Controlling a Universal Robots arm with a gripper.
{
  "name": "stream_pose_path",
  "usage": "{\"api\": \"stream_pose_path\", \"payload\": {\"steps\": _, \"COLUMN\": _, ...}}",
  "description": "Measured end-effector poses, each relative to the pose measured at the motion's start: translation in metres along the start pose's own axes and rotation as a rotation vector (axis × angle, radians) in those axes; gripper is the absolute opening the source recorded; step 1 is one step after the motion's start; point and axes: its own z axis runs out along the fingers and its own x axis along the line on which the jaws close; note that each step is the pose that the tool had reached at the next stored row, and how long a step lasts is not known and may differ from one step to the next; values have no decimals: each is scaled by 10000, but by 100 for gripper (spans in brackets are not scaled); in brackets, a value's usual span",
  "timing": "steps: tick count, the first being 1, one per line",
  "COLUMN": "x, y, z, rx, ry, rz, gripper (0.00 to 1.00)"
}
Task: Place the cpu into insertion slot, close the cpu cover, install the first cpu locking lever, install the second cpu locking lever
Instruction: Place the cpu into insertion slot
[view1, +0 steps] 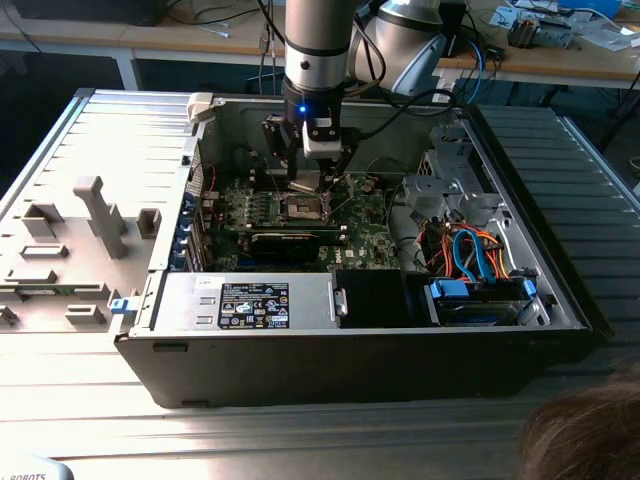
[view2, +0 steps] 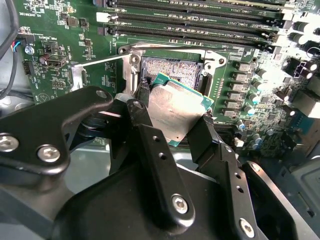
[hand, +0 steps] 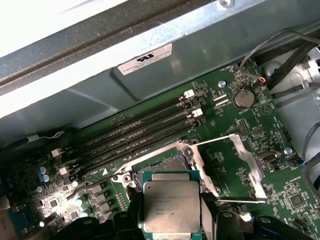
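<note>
Chip (view2: 177, 107) is pinched by two opposite edges in your tool (view2: 175, 116), closed on it, so its flat face is left free; it hangs just above the socket (view2: 172, 67), not seated, I judge; the cover (hand: 250, 169) lies swung open beside the socket, leaving the opening clear; memory slots (hand: 140, 120) run close along one side, with the case wall (hand: 200, 65) beyond.

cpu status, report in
Status: end effector shut on cpu; cpu over insertion slot, not seated; cpu cover open, slot unobstructed.
</note>
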Motion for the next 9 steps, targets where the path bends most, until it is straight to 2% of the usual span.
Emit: {"api": "stream_pose_path", "payload": {"steps": 9, "x": 0, "y": 0, "z": 2, "rx": 8, "ry": -6, "rz": 92, "gripper": 55}}
